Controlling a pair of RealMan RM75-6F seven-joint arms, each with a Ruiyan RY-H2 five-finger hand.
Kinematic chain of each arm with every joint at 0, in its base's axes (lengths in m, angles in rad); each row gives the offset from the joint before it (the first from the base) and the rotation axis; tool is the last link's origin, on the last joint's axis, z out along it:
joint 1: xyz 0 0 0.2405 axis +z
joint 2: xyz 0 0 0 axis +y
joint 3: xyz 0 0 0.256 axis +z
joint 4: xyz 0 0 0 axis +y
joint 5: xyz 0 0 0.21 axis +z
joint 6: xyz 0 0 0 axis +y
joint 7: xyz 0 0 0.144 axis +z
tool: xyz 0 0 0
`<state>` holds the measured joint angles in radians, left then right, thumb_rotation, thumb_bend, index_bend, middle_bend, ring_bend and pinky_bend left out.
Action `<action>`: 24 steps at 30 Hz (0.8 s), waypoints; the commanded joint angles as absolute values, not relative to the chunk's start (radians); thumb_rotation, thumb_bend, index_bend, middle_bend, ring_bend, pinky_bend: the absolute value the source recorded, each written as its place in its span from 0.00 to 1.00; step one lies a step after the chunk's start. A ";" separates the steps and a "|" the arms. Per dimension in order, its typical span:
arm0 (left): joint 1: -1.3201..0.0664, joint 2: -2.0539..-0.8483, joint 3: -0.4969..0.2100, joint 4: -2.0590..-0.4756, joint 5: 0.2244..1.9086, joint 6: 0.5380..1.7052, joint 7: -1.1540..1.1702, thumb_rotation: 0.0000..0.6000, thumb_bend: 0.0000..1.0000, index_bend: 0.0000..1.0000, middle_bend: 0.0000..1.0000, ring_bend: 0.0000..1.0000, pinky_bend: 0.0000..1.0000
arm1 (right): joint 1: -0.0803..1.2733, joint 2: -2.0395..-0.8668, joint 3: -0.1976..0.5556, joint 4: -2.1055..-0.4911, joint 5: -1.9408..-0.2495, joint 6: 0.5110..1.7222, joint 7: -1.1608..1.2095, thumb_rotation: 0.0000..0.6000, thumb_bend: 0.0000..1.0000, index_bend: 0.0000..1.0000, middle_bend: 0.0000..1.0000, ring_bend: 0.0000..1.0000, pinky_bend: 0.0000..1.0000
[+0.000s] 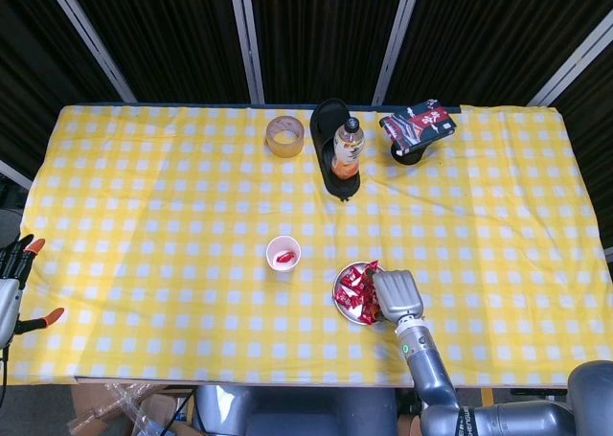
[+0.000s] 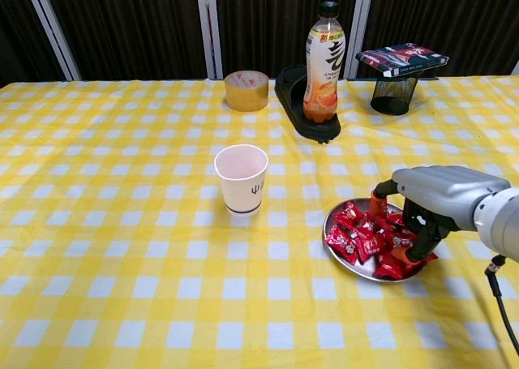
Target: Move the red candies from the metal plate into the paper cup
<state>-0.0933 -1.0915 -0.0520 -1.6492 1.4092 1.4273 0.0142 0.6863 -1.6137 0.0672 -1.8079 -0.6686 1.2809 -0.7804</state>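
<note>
Yellow checked cloth beneath; our right hand [image 2: 434,197] curls its fingers [image 2: 422,231] into red candies [image 2: 365,239] directly below, whether pinching we cannot tell; paper cup [image 2: 241,178] lies well leftward.

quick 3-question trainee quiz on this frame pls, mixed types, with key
1. True or false: the paper cup already has a red candy in it.
2. Which hand is down at the metal plate? A) left B) right
3. Fill in: the drink bottle stands in a black ____.

Key:
1. True; the head view shows red inside the cup.
2. B; the right hand has its fingers down among the red candies. The left hand sits off the table's left edge.
3. tray
</note>
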 commanded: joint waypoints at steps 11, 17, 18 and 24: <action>-0.094 -1.092 -0.053 -1.650 1.404 1.424 0.017 1.00 0.05 0.00 0.00 0.00 0.00 | 0.670 -1.623 0.069 -1.765 -0.685 1.251 -0.756 1.00 0.36 0.41 0.89 0.92 0.95; -0.095 -1.091 -0.052 -1.651 1.405 1.422 0.019 1.00 0.05 0.00 0.00 0.00 0.00 | 0.663 -1.626 0.067 -1.758 -0.693 1.233 -0.741 1.00 0.49 0.55 0.89 0.92 0.95; -0.095 -1.091 -0.052 -1.651 1.405 1.422 0.018 1.00 0.05 0.00 0.00 0.00 0.00 | 0.661 -1.627 0.066 -1.756 -0.696 1.230 -0.737 1.00 0.52 0.57 0.89 0.92 0.95; -0.094 -1.090 -0.051 -1.651 1.409 1.423 0.018 1.00 0.05 0.00 0.00 0.00 0.00 | 0.655 -1.626 0.066 -1.759 -0.717 1.220 -0.722 1.00 0.59 0.59 0.89 0.92 0.95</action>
